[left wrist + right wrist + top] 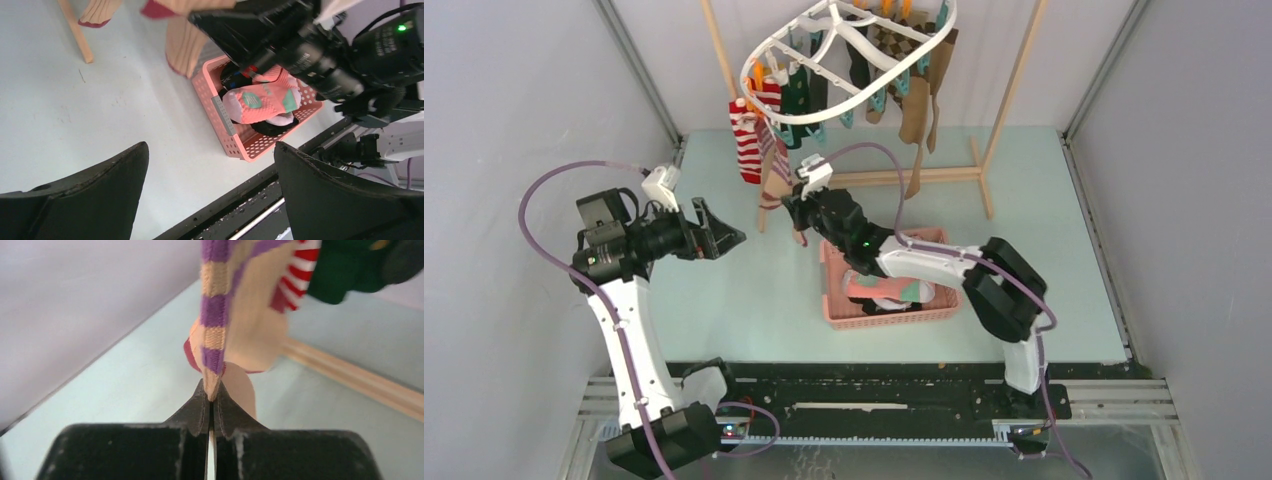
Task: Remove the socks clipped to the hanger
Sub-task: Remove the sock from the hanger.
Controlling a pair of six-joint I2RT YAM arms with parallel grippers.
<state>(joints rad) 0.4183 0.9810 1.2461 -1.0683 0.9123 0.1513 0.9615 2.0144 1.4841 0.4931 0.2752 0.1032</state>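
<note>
The white oval hanger (pixel 754 62) hangs at the top of the overhead view with several socks clipped under it: a red-and-white striped one (pixel 746 150), a dark green one (pixel 796 95), an argyle one (pixel 889 45) and tan-brown ones (pixel 916 115). My right gripper (pixel 792 212) is shut on the edge partway down the purple-striped sock (pixel 216 315), which runs up from the closed fingertips (pixel 211 392). My left gripper (pixel 729 235) hovers to the left of the socks, open and holding nothing (pixel 211 146).
A pink basket (pixel 834 300) sits on the table under the right arm, holding a pink sock (pixel 260 102) and a dark one. The light wooden rack frame (pixel 1014 90) stands at the back, with one leg (pixel 77 32) near the hanging socks. Grey walls close in both sides.
</note>
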